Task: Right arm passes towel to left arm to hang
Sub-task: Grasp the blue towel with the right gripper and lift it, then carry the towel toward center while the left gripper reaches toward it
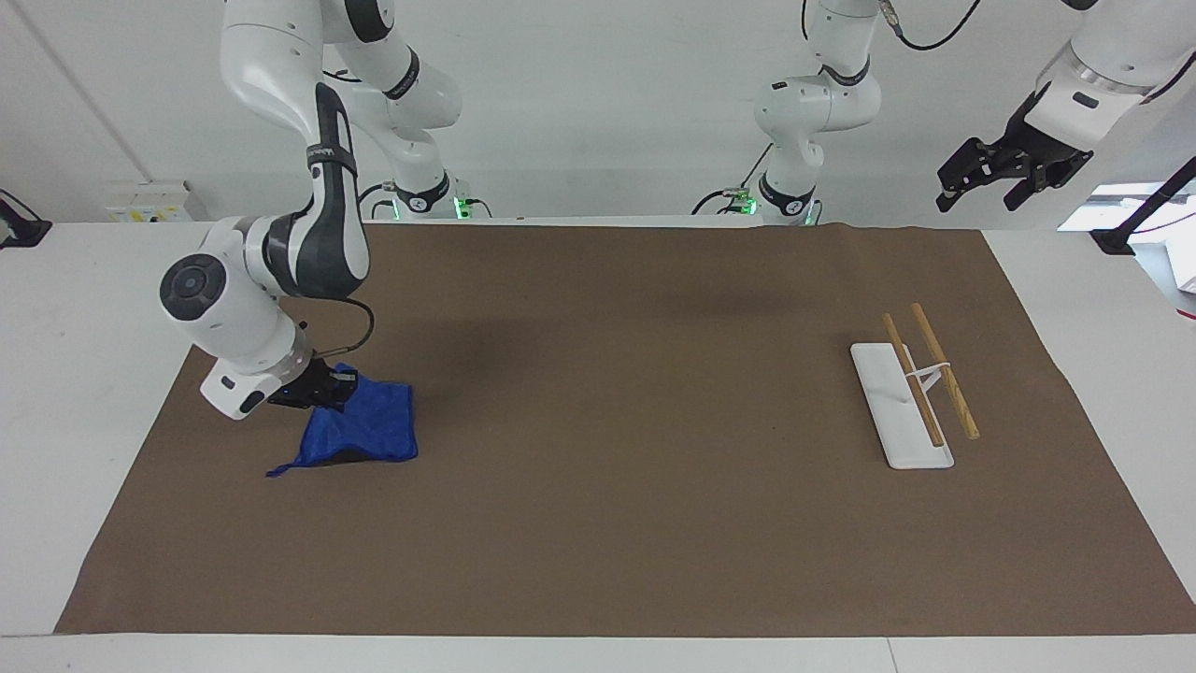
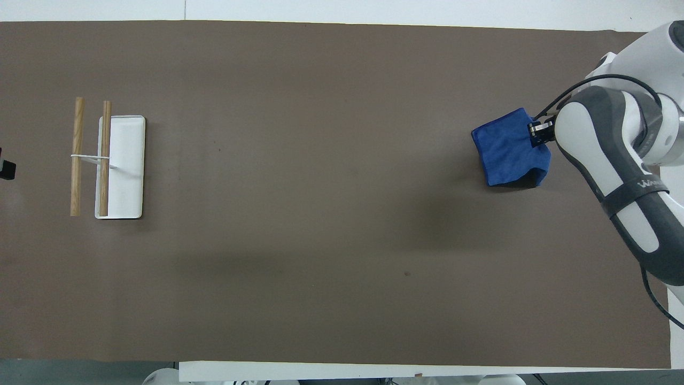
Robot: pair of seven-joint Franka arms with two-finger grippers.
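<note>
The blue towel point(image 1: 360, 425) hangs crumpled from my right gripper point(image 1: 329, 385), its lower edge and loop corner still touching the brown mat point(image 1: 607, 523) at the right arm's end of the table. The right gripper is shut on the towel's upper edge. In the overhead view the towel point(image 2: 507, 149) shows beside the right gripper point(image 2: 538, 133). My left gripper point(image 1: 981, 178) waits high in the air past the left arm's end of the mat. A white rack base with two wooden rods point(image 1: 920, 383) stands at the left arm's end, also in the overhead view point(image 2: 107, 160).
Two slimmer white arms with green lights point(image 1: 804, 112) stand at the robots' edge of the table. The brown mat point(image 2: 320, 240) covers most of the white table.
</note>
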